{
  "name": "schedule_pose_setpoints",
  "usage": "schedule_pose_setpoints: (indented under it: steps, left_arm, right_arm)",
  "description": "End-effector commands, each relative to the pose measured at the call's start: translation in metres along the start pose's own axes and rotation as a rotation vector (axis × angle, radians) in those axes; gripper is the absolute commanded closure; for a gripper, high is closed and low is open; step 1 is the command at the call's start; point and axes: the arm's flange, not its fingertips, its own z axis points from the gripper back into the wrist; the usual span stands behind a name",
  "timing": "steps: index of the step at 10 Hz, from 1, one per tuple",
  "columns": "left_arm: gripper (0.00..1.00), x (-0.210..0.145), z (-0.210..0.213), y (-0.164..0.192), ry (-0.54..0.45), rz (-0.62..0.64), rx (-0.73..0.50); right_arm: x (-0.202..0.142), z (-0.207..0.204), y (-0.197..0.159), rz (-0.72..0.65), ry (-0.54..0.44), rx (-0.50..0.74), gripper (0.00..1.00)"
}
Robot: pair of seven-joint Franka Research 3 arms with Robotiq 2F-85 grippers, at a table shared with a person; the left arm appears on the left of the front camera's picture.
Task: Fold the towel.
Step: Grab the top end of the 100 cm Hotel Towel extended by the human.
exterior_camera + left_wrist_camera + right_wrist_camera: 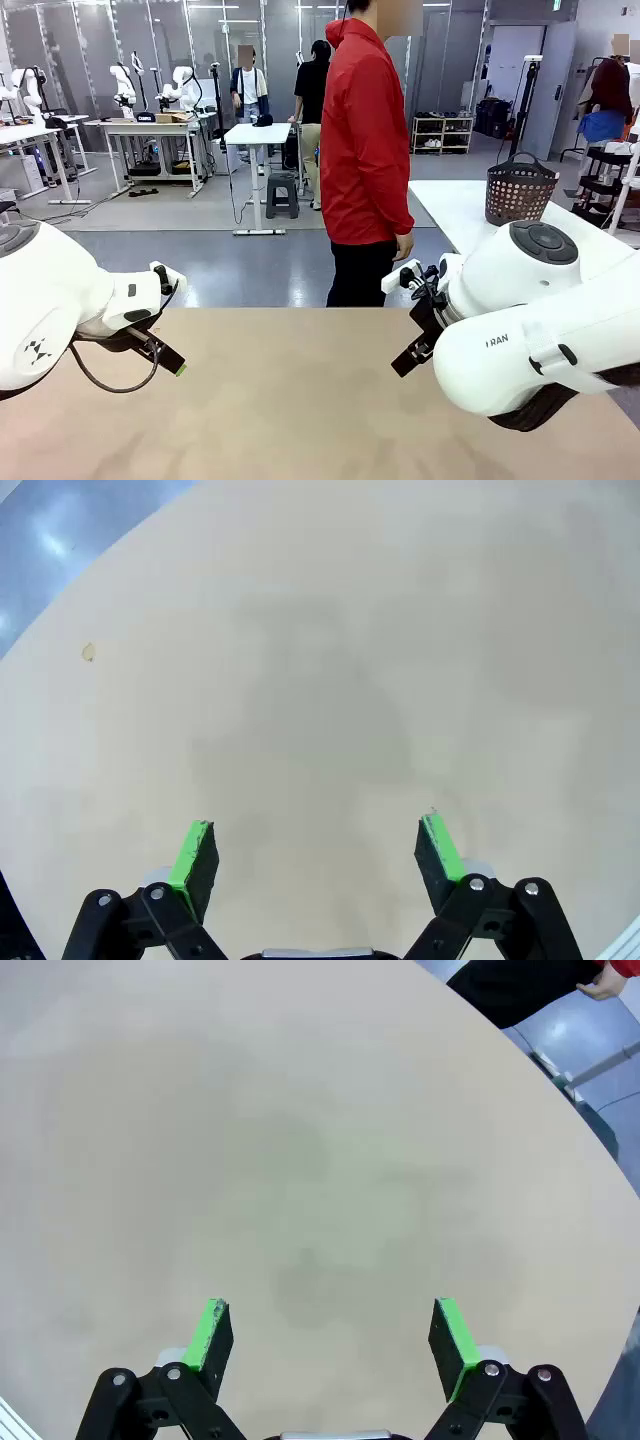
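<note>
One broad tan worktop [300, 400] carries the whole scene, and the stretch of it under both wrist cameras is plain surface; where the towel is I cannot tell, so folding has not begun, by my reading. The left arm [50, 310] comes in over the worktop's left side and the right arm [540, 330] over its right side, well apart. That seems a sensible ready stance, since it leaves the middle free for a wide cloth to be laid between them. A person [365, 150] in a red jacket stands just beyond the far edge, side-on, one hand [403, 245] hanging loose and holding nothing that I can see; probably the cloth has to come from that side. Behind, to the right, a separate white table [450, 210] bears a brown perforated basket [520, 190], well clear of the work. The left gripper [315, 840] hangs above the surface with its green pads spread wide and nothing between them, near the left part of the worktop's far edge, where grey floor [60, 540] shows past the rim. The right gripper [330, 1325] is likewise spread wide with nothing in it, toward the far right corner. Nothing blocks either one. A tiny mark [88, 652] sits near the far edge.
</note>
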Motion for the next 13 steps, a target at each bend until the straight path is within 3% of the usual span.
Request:
schedule_pose_setpoints:
  steps: [1,9,10,12,13]
  left_arm:
    - [0.0,0.0,0.0,0.0,0.0,0.0,0.0]
    - [0.0,0.0,0.0,0.0,0.0,-0.001,0.0]
    - [0.0,0.018,0.014,0.005,-0.018,-0.074,-0.025]
    - [0.0,0.045,0.063,0.034,0.03,0.027,-0.137]
    - [0.0,0.052,0.089,0.052,0.055,0.075,-0.228]
  right_arm:
    - [0.0,0.0,0.0,0.0,0.0,0.0,0.0]
    - [0.0,0.0,0.0,0.0,0.0,0.0,0.0]
    - [0.0,0.0,0.0,0.002,0.0,0.0,0.0]
    - [0.032,0.048,-0.027,-0.04,-0.031,0.036,0.0]
    - [0.04,0.072,-0.044,-0.08,-0.033,0.119,0.0]
